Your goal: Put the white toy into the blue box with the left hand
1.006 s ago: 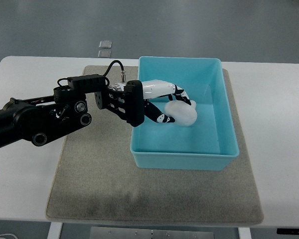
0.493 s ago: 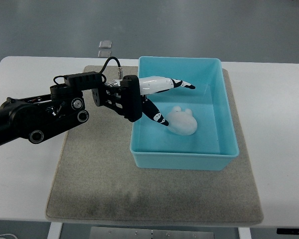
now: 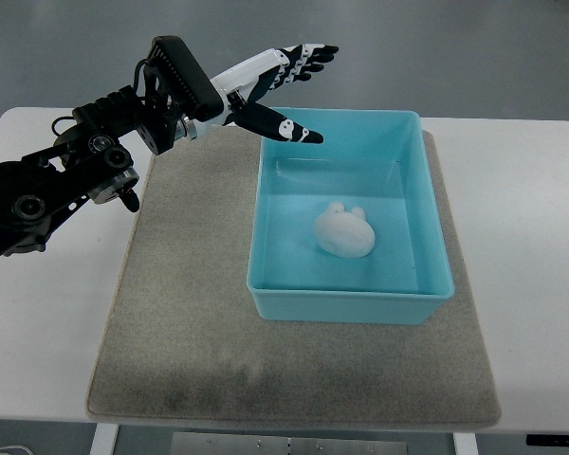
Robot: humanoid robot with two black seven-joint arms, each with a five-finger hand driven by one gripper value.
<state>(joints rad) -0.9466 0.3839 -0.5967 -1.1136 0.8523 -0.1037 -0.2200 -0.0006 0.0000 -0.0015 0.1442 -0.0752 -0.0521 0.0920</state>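
Grey flooring showed beyond the far edge of a white counter [image 3: 526, 190], and a beige mat [image 3: 190, 322] covered the counter's middle. On the mat, toward its far right part, stood the blue box [image 3: 434, 223], an open rectangular bin with its walls upright.

Inside it lay the white toy [image 3: 343, 232], a rounded plush shape with 2 small bumps at its far end, resting on the box floor roughly at the centre and touching none of the 4 walls. Nothing gripped it.

The left hand [image 3: 270, 81] hung above the box's far left corner, clear of the rim and well apart from the toy. Its fingers [image 3: 303, 57] were stretched out and spread, the thumb angled down toward the box, and it held nothing. The black arm ran back from it across the counter's far left part to the left edge. No right arm showed anywhere.

Judged from this layout, the placement itself looked complete: the toy sat fully inside the box and the hand was empty. What seemed left was only to bring the arm to rest away from the box.
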